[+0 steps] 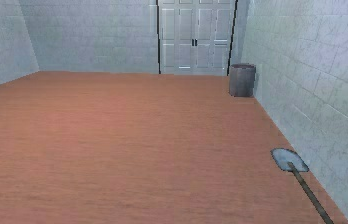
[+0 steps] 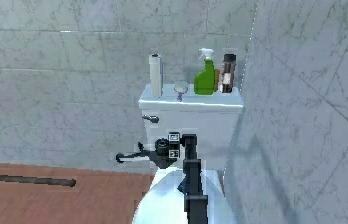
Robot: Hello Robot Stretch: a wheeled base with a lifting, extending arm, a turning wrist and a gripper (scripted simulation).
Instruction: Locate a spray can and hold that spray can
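In the arm side view a dark, tall spray can (image 2: 229, 72) stands at the right end of a white toilet tank's lid (image 2: 167, 100), close to the side wall. A green spray bottle (image 2: 206, 73) stands just left of it. The dark arm rises from the bottom edge over the toilet bowl (image 2: 167, 200). My gripper (image 2: 125, 157) points toward the view's left in front of the tank's left edge, well below and left of the can. It holds nothing, with bare tiled wall behind its fingers.
An upright white roll (image 2: 154, 72) and a small grey thing (image 2: 183, 88) also stand on the tank. The forward view has open wooden floor, a white double door (image 1: 194, 38), a grey bin (image 1: 242, 80), and a long-handled tool (image 1: 290, 162) lying by the right wall.
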